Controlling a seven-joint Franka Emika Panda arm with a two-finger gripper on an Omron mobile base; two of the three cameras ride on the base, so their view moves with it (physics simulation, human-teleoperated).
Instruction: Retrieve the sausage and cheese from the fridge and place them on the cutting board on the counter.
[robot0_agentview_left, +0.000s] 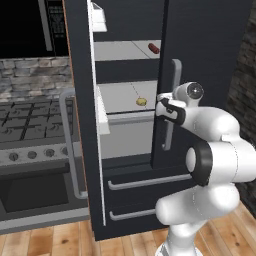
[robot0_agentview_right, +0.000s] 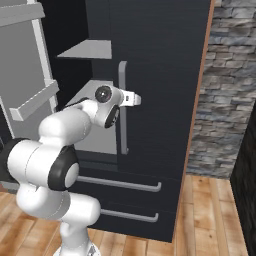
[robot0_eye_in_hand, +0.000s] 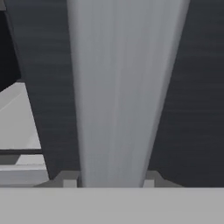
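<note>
The black fridge (robot0_agentview_left: 210, 45) has its left door (robot0_agentview_left: 82, 100) swung open and its right door closed. On the upper grey shelf lies the dark red sausage (robot0_agentview_left: 153, 48). The pale yellow cheese (robot0_agentview_left: 141, 101) sits on the shelf below. My gripper (robot0_agentview_left: 167, 99) (robot0_agentview_right: 125, 98) is at the right door's long silver handle (robot0_agentview_left: 175, 80) (robot0_agentview_right: 122, 115). In the hand view the handle (robot0_eye_in_hand: 122, 87) runs between my two fingertips (robot0_eye_in_hand: 70, 182), and the gripper (robot0_eye_in_hand: 109, 182) is shut on it. The cutting board and the counter are out of view.
A grey stove (robot0_agentview_left: 35, 130) with an oven handle (robot0_agentview_left: 70, 150) stands left of the open door. Two fridge drawers (robot0_agentview_left: 145, 182) with bar handles lie below. A stone wall (robot0_agentview_right: 225, 100) rises right of the fridge, above the wooden floor (robot0_agentview_right: 210, 220).
</note>
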